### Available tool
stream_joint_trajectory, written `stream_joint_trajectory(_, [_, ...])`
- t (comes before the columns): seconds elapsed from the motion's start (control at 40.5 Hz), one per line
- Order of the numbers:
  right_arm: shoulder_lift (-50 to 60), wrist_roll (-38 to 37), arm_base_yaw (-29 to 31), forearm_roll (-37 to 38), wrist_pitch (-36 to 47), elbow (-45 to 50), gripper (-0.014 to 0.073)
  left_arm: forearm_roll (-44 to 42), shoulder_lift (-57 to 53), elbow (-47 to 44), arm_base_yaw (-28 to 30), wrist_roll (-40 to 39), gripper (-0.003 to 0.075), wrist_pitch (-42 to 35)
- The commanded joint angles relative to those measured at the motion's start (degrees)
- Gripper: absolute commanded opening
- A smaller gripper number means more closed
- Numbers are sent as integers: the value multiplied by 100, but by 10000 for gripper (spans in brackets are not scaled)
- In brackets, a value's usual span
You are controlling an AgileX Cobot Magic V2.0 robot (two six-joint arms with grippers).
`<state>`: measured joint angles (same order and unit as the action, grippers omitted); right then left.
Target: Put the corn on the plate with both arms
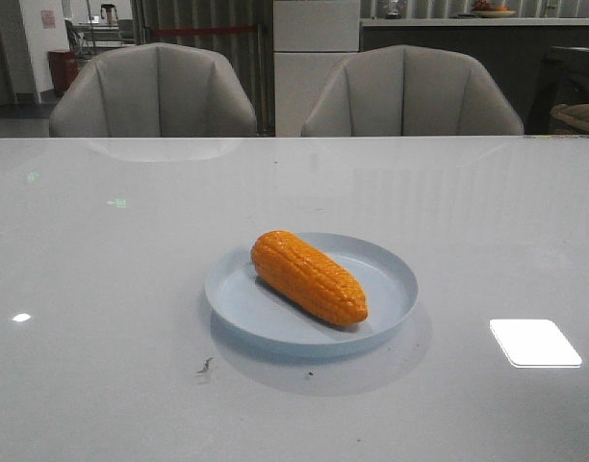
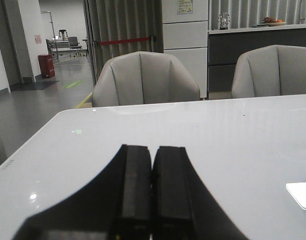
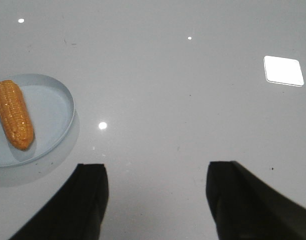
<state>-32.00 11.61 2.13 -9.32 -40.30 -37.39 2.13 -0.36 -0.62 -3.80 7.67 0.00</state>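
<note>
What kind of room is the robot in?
Probably an office lounge or cafeteria: padded grey chairs face a big glossy white table, and behind them a counter holds a fruit bowl.

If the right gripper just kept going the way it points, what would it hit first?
Probably bare glossy white table: the open right gripper faces it, with the pale blue plate and orange corn cob off to one side.

Plate [image 3: 53, 90] cut off at frame edge

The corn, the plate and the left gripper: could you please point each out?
corn [image 1: 309, 277], front view, middle of the cob.
plate [image 1: 391, 272], front view, bare right side.
left gripper [image 2: 152, 160], left wrist view, between the closed fingertips.
</note>
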Motion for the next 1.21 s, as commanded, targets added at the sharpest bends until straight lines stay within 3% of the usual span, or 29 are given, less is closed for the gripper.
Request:
stream_joint_trajectory(0.0, [-8,52,38,-13,431,-160,528,53,-108,-210,16,-47,94,-435])
stream_joint_trajectory(0.419, [23,46,28,33,503,-160,505,53,-108,-210,16,-47,94,-435])
stream_joint_trajectory(0.74, [914,46,-360,563,735,241,122,53,-108,-210,16,-47,94,-435])
stream_joint_trajectory(0.814, [1376,40,-490,630,1098,651,43,53,-108,-210,16,-47,94,-435])
stream_joint_trajectory(1.184, [3410,-793,-514,598,3517,3112,57,53,-108,-210,16,-47,94,-435])
